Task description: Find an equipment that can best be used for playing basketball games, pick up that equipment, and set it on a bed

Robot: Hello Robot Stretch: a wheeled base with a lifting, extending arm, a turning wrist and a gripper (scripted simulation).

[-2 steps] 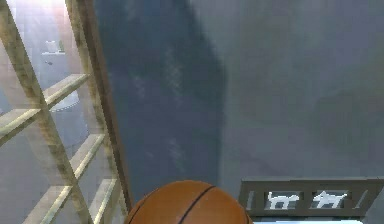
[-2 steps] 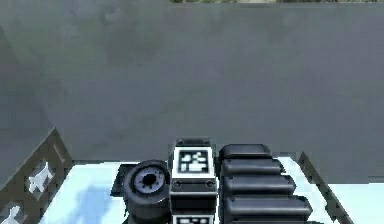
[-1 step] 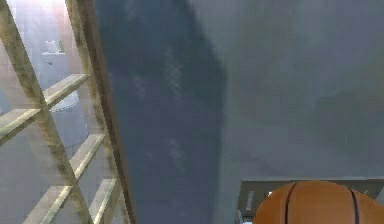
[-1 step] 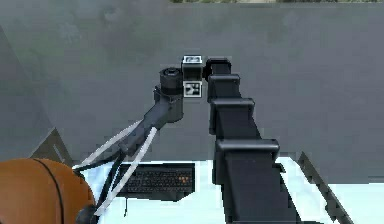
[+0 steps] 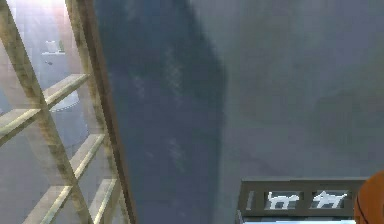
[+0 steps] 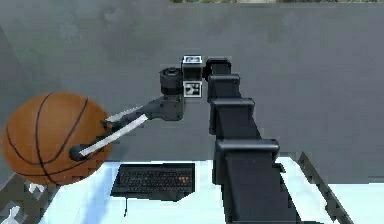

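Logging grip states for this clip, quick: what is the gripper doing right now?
Gripper: holding the basketball at its far end.

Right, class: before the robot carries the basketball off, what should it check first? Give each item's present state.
1. Basketball at the jaws' far end: ok.
2. Basketball lifted clear of the wooden frame below it: cannot tell.
3. Firm hold on the ball: ok.
4. Arm retracted for driving: not ok, it reaches out above the white bed.
5. Room ahead to drive: probably not ok, a grey wall stands close ahead.
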